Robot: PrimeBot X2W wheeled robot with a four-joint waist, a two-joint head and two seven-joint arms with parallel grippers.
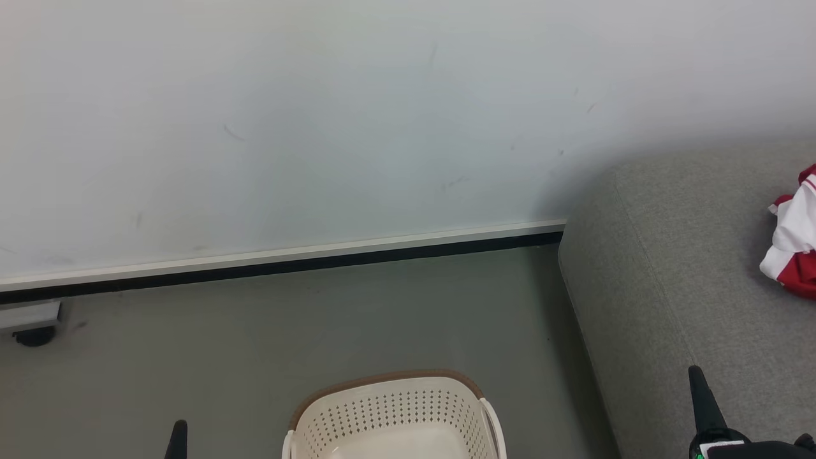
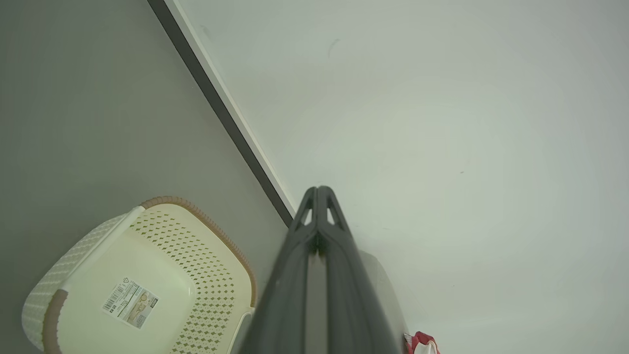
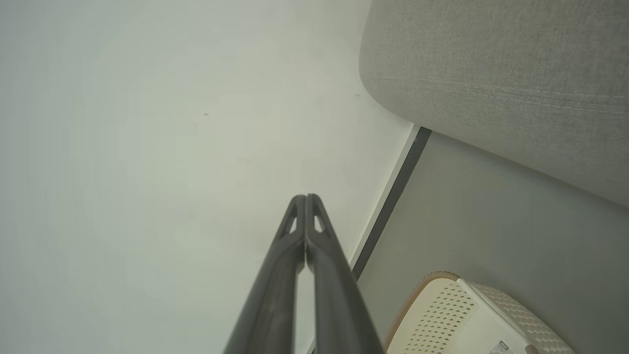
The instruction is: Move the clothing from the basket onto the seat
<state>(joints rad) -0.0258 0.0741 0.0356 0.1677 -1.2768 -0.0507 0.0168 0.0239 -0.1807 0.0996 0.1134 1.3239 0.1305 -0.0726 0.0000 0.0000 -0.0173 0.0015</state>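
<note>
The left tool and the right tool were each pressed fully shut with nothing in their grip, fingers pointing toward the wall. The basket stood on the floor between them, nearer the left tool. The clothing lay on the seat, ahead and right of the right tool, well apart from it.

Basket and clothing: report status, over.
Left claw shut, right claw shut, both empty. Basket empty; clothing on seat. No obstruction seen.
</note>
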